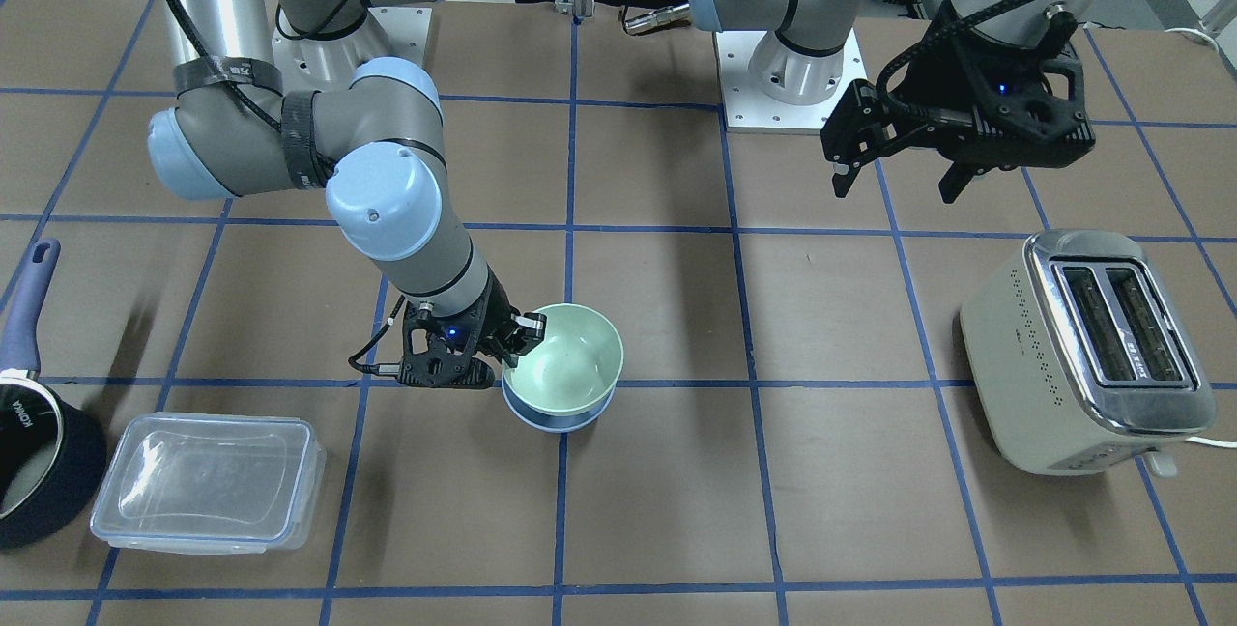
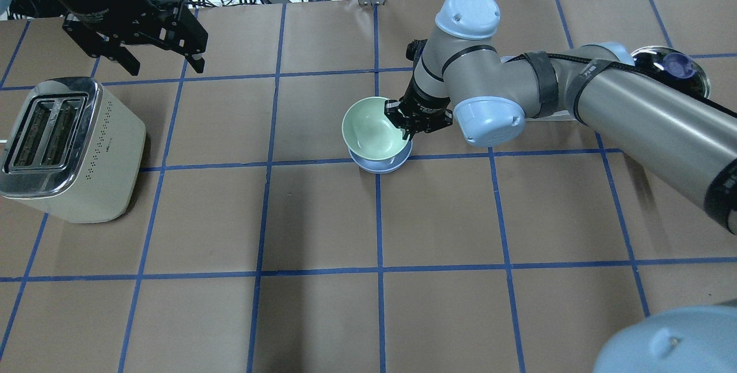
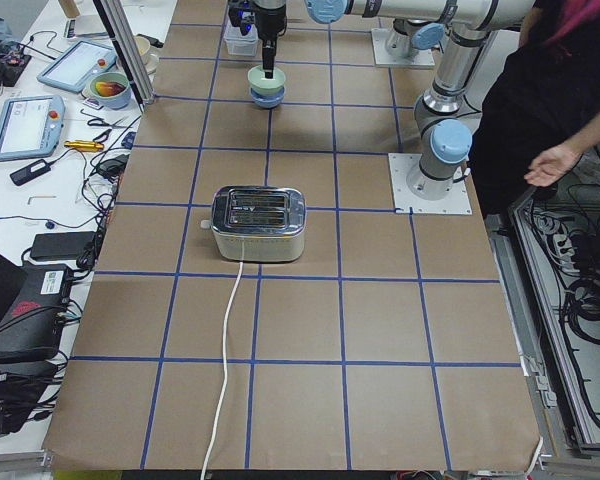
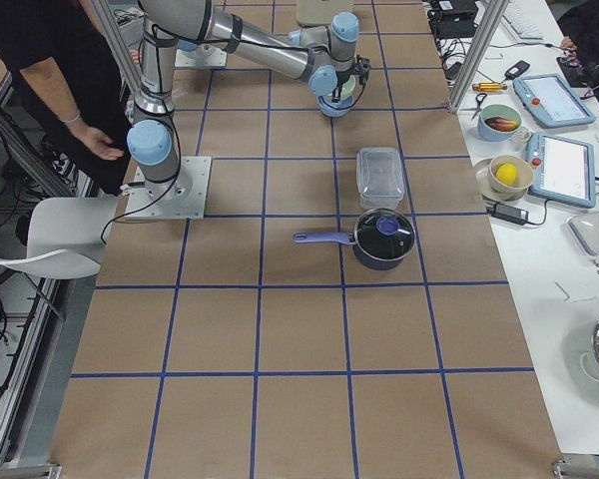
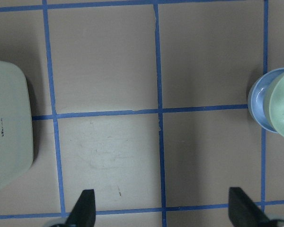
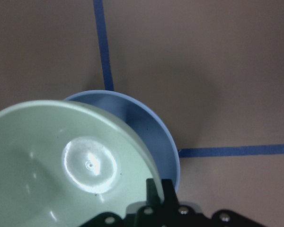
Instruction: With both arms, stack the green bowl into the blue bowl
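The green bowl (image 1: 565,360) (image 2: 371,128) sits slightly tilted in the top of the blue bowl (image 1: 556,420) (image 2: 381,166), near the table's middle. I cannot tell whether it rests fully in it. My right gripper (image 1: 517,331) (image 2: 403,125) is shut on the green bowl's rim, on the side nearer the clear plastic container. In the right wrist view the green bowl (image 6: 61,165) covers most of the blue bowl (image 6: 154,127). My left gripper (image 1: 899,162) (image 2: 164,65) is open and empty, high above the table near the toaster. The left wrist view shows both bowls at its right edge (image 5: 258,101).
A cream toaster (image 1: 1087,351) (image 2: 63,148) stands on the robot's left side. A clear plastic container (image 1: 208,481) and a navy saucepan (image 1: 34,452) lie on the robot's right. An operator (image 3: 550,100) stands beside the robot's base.
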`<state>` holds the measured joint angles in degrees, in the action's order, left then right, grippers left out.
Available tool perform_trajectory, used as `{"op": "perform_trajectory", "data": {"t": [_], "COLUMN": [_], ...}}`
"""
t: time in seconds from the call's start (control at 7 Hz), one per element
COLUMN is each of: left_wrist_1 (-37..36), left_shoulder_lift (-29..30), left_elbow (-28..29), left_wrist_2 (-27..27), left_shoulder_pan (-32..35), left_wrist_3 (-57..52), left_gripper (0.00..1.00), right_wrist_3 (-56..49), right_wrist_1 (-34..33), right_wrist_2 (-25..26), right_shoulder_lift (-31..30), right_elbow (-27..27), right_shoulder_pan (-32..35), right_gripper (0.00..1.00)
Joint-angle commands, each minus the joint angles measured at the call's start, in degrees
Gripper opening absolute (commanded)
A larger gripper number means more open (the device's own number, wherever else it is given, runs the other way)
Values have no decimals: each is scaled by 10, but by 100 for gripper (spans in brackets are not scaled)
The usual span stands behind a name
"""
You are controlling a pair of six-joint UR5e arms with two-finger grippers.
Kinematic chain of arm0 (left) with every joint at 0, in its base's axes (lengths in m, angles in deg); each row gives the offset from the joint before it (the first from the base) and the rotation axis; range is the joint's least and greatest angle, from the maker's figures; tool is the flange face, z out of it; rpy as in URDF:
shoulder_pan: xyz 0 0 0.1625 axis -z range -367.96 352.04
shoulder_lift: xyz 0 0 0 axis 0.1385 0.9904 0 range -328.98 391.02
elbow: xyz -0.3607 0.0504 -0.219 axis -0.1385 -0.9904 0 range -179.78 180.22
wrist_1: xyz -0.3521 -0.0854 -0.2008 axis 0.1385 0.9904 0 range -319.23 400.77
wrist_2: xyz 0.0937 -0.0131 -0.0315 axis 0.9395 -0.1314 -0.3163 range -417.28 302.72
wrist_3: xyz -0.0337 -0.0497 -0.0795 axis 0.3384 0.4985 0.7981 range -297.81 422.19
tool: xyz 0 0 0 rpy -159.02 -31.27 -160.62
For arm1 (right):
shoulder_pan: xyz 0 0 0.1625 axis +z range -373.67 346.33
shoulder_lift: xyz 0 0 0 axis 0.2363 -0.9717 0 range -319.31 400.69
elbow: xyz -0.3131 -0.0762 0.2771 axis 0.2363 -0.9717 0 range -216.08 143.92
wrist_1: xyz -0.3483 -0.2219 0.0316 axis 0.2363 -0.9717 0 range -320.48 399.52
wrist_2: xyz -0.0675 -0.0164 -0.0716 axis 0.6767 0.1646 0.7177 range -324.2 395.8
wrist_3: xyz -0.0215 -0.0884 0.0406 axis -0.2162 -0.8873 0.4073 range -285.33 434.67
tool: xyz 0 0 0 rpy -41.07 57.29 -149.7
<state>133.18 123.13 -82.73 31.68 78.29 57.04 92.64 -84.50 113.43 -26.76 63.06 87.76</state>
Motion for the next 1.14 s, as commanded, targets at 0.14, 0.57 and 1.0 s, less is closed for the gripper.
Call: {"op": "perform_trajectory", "data": {"t": [0.14, 0.57, 1.0], "left_wrist_1": [2, -6, -16], "left_shoulder_lift": [1, 1, -3], "left_elbow": [-1, -3, -5], "left_wrist_2": [0, 9, 10], "left_shoulder_pan": [1, 1, 3], "left_wrist_3": [37, 37, 34], "left_gripper": [100, 100, 100], "right_wrist_3": [1, 1, -93], "right_wrist_1": [14, 25, 154], "right_wrist_2": [8, 15, 55], "right_shoulder_lift": [3, -22, -136], "right_elbow": [1, -17, -23], "right_shoulder_pan": [-3, -20, -110], "right_gripper": [86, 100, 100]}}
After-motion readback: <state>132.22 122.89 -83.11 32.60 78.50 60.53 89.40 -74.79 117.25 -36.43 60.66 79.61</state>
